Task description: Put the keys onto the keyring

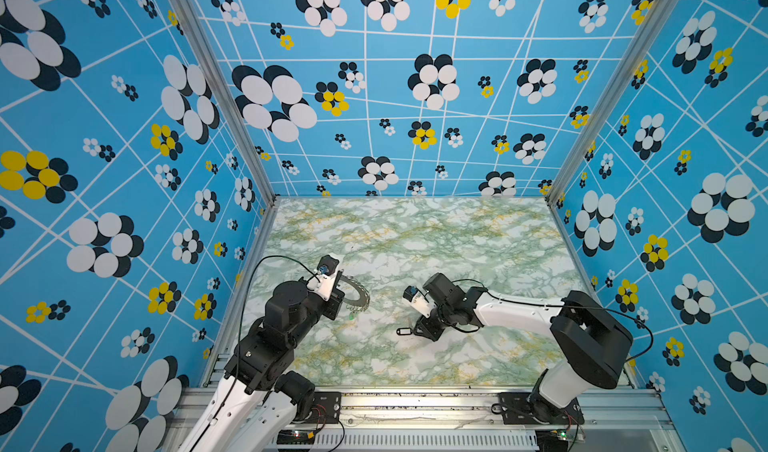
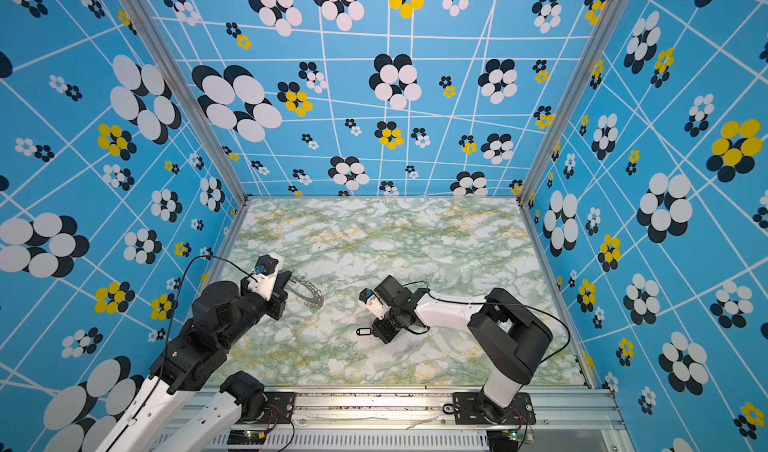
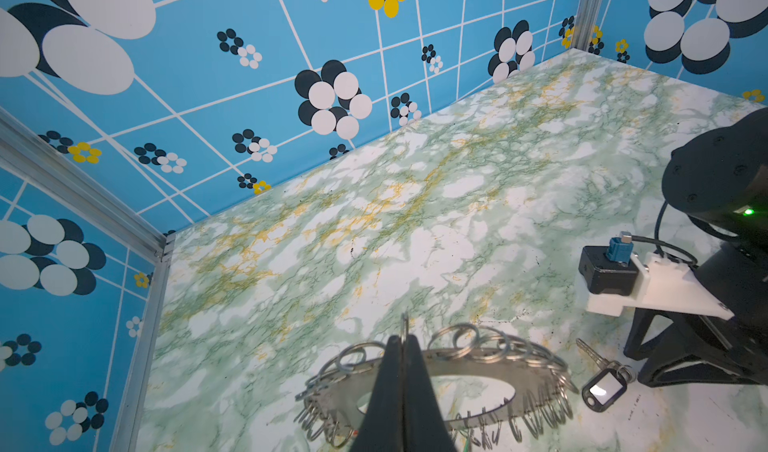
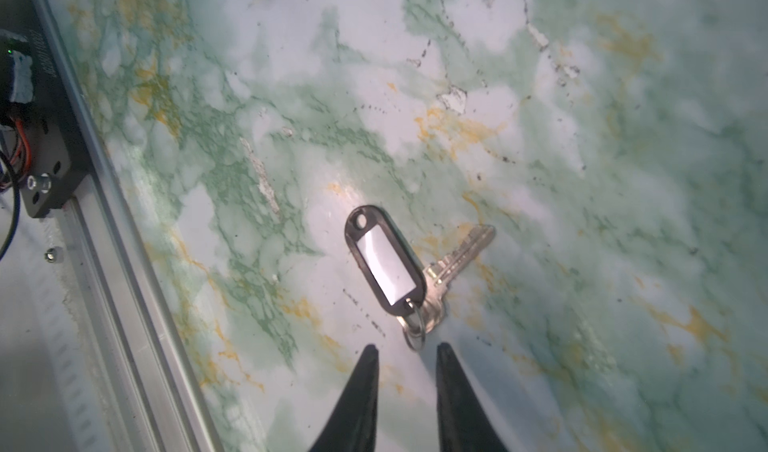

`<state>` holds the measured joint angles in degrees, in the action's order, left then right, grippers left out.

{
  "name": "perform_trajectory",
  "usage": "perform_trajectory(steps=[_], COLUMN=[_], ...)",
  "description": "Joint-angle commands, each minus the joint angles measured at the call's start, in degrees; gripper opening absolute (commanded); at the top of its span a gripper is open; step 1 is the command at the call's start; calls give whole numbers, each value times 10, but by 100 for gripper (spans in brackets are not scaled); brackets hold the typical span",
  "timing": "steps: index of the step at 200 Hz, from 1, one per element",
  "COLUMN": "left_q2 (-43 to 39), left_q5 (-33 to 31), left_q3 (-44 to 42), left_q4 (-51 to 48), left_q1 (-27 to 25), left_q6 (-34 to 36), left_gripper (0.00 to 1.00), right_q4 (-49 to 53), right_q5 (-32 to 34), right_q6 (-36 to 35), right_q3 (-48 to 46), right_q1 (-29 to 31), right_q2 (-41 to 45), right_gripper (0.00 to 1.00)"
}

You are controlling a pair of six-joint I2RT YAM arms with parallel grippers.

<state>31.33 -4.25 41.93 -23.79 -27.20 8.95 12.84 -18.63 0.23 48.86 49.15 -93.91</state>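
The right pincer (image 4: 407, 352) is partly open and empty, its tips just short of the split ring on the black-tagged key (image 4: 386, 258), which lies flat on the surface (image 4: 582, 138). Closing on it could skid the thin ring away. The left pincer (image 3: 403, 340) is clamped shut, apparently on a wire loop of the keyring (image 3: 478, 364), well away from the key. A weak pinch there could let the keyring slip.

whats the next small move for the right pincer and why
Probably ease the right pincer forward and down so its open jaws straddle the split ring of the black-tagged key. That key lies loose on the marble table just ahead of it, ungripped, while the left pincer is shut on the keyring.
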Motion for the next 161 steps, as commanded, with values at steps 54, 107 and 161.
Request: perform_trajectory(steps=[54, 107, 161], left_q2=[-2, -4, -7], left_q5=[12, 13, 12], left_q3=[0, 0, 0], left_q4=[31, 30, 30], left_q1=[7, 8, 8], left_q6=[-11, -11, -12], left_gripper=[0, 0, 0], right_q4=[-10, -3, -8], right_q5=[-11, 2, -13], right_q6=[9, 16, 17], right_q3=[-5, 5, 6], right_q1=[3, 2, 2], right_q2=[-11, -31, -31], right_gripper=[28, 31, 22])
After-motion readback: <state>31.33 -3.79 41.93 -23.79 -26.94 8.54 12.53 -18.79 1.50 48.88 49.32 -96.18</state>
